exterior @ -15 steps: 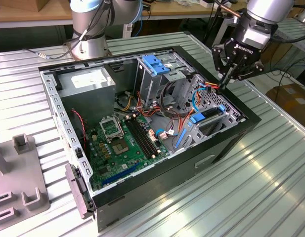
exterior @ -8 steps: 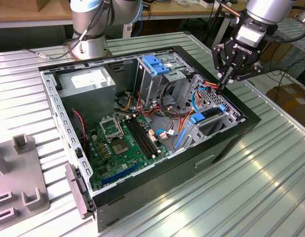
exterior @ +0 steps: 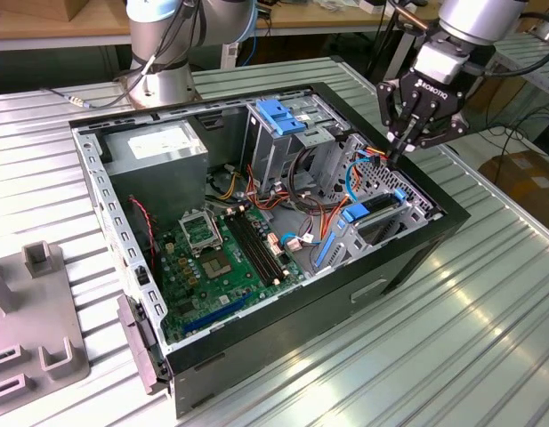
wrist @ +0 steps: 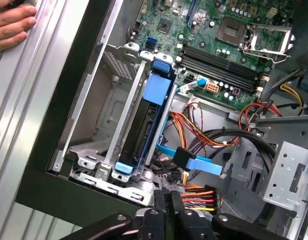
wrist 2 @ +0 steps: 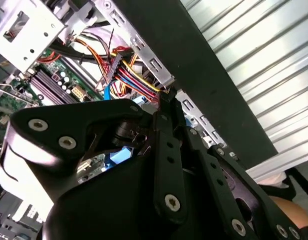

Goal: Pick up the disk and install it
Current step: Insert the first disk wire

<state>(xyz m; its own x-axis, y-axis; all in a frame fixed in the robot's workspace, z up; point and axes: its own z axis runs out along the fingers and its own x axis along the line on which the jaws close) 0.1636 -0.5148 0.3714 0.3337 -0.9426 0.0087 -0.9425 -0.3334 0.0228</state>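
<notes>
Exterior view: on the table [exterior: 488, 320], the open computer case [exterior: 416, 249] holds the disk [wrist: 144, 125] seated edge-on in its corner bay, my closed end effector [exterior: 400, 151] pinching loose power cabling at the case's edge.

A robotics lab is showing here: an opened computer case [exterior: 256, 231] is lying on a ribbed metal bench [exterior: 488, 320], wooden workbenches [exterior: 43, 22] running along the frame's top.
</notes>
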